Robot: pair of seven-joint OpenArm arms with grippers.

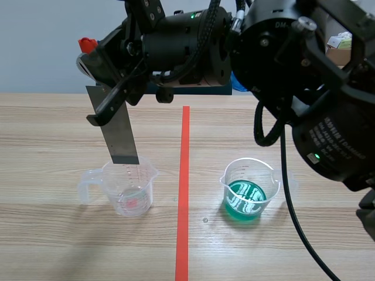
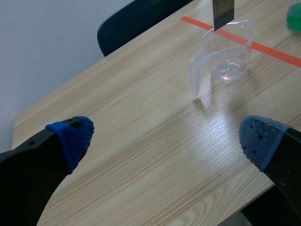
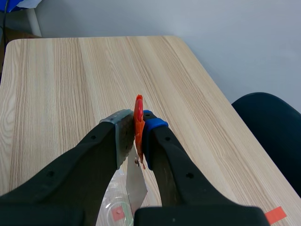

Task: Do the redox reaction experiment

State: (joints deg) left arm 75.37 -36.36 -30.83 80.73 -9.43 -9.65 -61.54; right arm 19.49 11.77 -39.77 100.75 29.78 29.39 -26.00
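Metal strip (image 1: 120, 132), grey and flat, pinched at its upper end between the two fingers of the right gripper (image 1: 102, 88), on the arm reaching in from the right across the top of the scene view. Hangs almost upright, slightly tilted, above a clear cup (image 1: 130, 187) with a handle. Ends with its lower edge about level with the cup's rim; impossible to tell whether touching. Carries an orange tab (image 3: 138, 117) at the top, pressed between the same fingers in the right wrist view. Pink spot (image 1: 133, 202) at the bottom of the clear cup, on the wooden table (image 1: 47, 134) left of the red tape line (image 1: 184, 193). Second cup (image 1: 251, 190), part filled with green liquid, right of the line, well apart from the first. Left gripper (image 2: 167, 136) well above bare wood, near the handled cup's side of the table, blue pads (image 2: 75, 136) spread wide. Dark chair (image 2: 136, 19) beyond the table's edge.
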